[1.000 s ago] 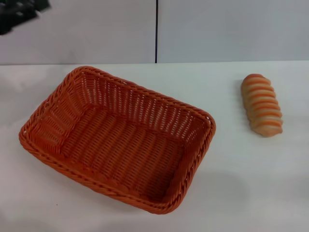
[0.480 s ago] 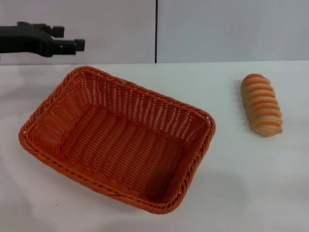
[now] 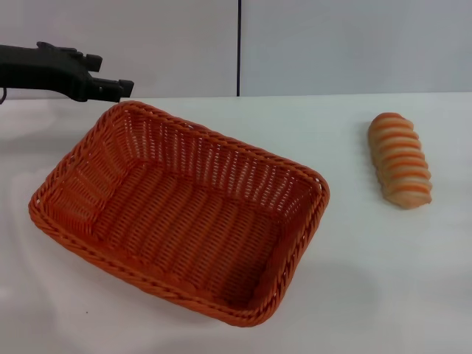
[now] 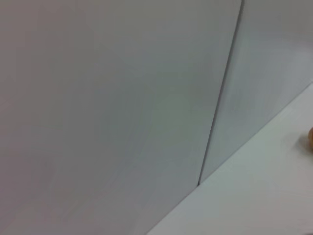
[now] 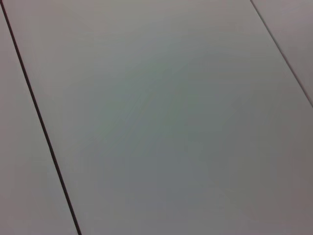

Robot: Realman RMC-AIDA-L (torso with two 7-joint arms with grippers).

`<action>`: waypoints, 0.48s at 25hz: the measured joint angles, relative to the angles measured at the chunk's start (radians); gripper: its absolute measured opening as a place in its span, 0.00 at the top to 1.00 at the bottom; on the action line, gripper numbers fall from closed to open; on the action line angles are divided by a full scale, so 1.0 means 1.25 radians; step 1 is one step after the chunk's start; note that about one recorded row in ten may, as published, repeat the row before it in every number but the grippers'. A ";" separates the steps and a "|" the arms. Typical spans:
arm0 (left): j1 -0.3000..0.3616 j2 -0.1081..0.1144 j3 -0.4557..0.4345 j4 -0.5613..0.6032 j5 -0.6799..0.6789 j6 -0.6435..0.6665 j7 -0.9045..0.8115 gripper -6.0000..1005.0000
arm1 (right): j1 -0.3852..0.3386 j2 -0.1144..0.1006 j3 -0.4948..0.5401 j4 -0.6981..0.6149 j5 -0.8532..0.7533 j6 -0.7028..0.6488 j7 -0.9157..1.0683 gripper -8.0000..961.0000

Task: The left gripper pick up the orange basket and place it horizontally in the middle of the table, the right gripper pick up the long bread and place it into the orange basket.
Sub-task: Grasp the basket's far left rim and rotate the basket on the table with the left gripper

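Note:
The orange basket lies empty on the white table, left of centre and turned at an angle in the head view. My left gripper reaches in from the left edge and hovers just above and behind the basket's far left corner; its fingers look open with nothing between them. The long bread lies on the table at the right, well apart from the basket. A sliver of orange-brown at the edge of the left wrist view may be the bread. The right gripper is out of view.
A grey wall with a dark vertical seam stands behind the table. The left wrist view shows that wall and the table's far edge; the right wrist view shows only wall panels.
My left arm has come further into view from the upper left and dropped toward the basket's far left corner. Basket and bread have not moved.

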 joint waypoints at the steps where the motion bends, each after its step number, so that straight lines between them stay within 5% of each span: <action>1: 0.000 0.000 0.000 0.000 0.000 0.000 0.000 0.33 | 0.000 0.000 0.000 0.000 0.000 0.000 0.000 0.15; 12: 0.011 0.000 0.075 -0.036 0.024 -0.059 0.007 0.35 | -0.006 -0.002 0.012 -0.017 0.001 0.001 0.041 0.15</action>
